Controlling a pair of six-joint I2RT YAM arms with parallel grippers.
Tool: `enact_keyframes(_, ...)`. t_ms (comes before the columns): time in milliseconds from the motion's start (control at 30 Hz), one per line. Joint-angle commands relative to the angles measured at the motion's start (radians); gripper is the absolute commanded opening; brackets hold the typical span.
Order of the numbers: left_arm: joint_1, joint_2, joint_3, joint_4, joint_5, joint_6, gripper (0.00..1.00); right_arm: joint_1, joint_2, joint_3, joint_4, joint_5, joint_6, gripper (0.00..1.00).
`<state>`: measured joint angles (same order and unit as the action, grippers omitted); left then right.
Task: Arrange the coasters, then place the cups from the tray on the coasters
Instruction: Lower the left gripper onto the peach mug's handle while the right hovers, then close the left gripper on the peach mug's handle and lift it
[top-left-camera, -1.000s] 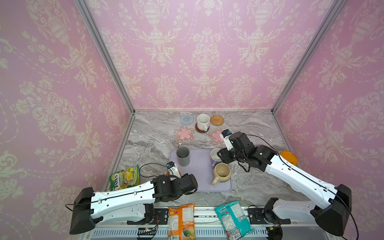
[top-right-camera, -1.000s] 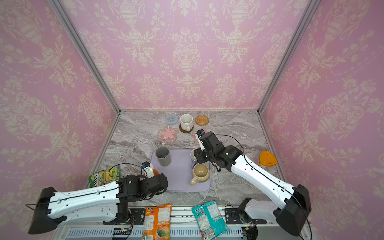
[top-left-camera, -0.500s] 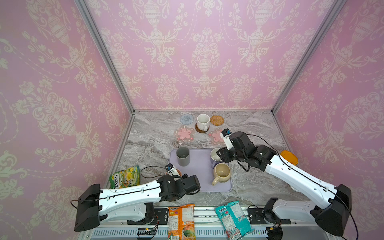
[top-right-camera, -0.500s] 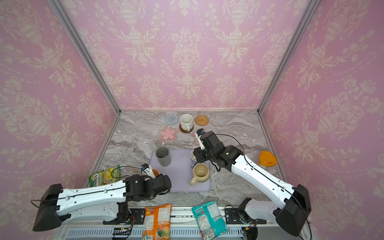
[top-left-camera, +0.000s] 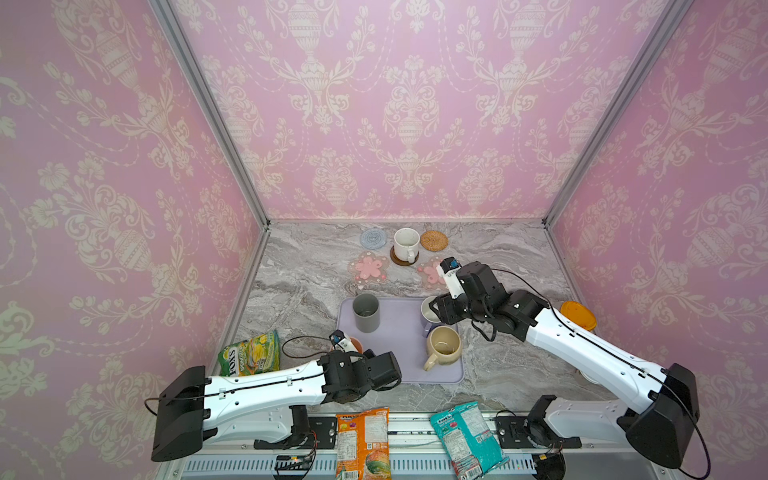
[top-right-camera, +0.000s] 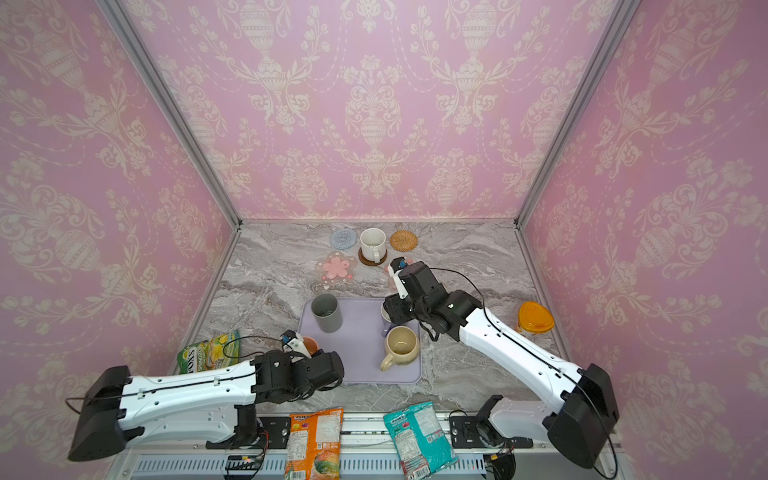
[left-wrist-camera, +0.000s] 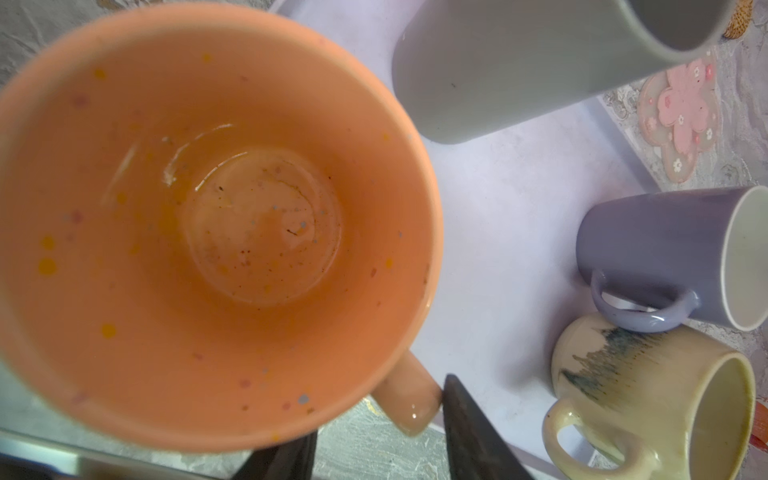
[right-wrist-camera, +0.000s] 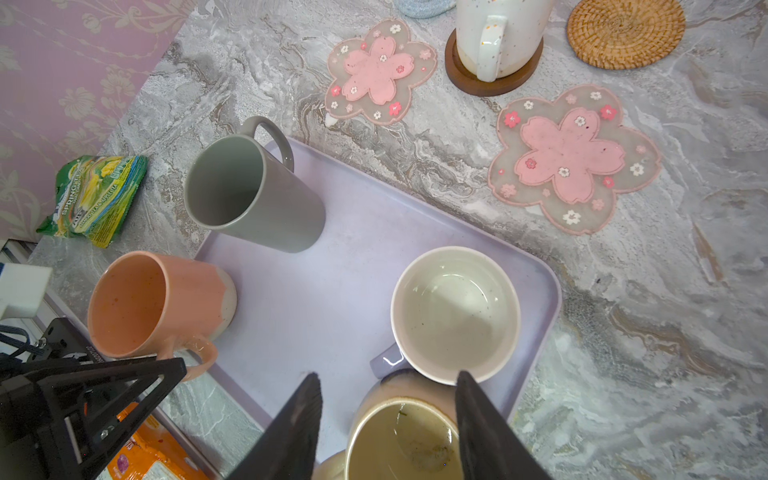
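Note:
The lavender tray (top-left-camera: 399, 332) holds the grey tumbler (top-left-camera: 365, 312), the lavender cup (right-wrist-camera: 455, 311) and the beige cup (top-left-camera: 444, 347). The peach cup (left-wrist-camera: 208, 228) stands at its front left corner. My left gripper (left-wrist-camera: 380, 419) is open astride that cup's handle; one finger touches it, and table shows beside the other. My right gripper (right-wrist-camera: 388, 376) hangs open over the lavender and beige cups, gripping nothing. At the back, the white speckled cup (top-left-camera: 406, 244) sits on the brown coaster (top-left-camera: 402, 261), with the grey-blue (top-left-camera: 373, 238), rattan (top-left-camera: 434, 240) and two pink flower coasters (top-left-camera: 369, 268) (right-wrist-camera: 573, 158) around it.
A green snack packet (top-left-camera: 249, 353) lies left of the tray. Orange (top-left-camera: 363, 440) and teal (top-left-camera: 465, 436) packets lie at the front edge. An orange-lidded container (top-left-camera: 577, 316) stands at the right behind my right arm. Pink walls close three sides.
My left arm has shifted a little to the right, and its jaws have narrowed around the peach cup's handle. The right arm has hardly moved.

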<state>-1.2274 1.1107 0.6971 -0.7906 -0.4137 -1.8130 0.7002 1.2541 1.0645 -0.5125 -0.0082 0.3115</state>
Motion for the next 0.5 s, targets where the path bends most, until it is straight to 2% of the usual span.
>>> enact_keyframes(0, 0.0, 0.0, -0.008, -0.069, 0.058, 0.072, 0.49, -0.008, 0.007, -0.011, 0.018, -0.013, 0.0, 0.54)
enact_keyframes(167, 0.0, -0.003, -0.011, -0.106, 0.113, 0.115, 0.45, -0.009, 0.013, -0.017, 0.024, -0.016, 0.01, 0.54)
enact_keyframes(467, 0.0, 0.004, 0.018, -0.173, 0.12, 0.175, 0.38, -0.01, 0.015, -0.016, 0.021, -0.016, 0.018, 0.54)
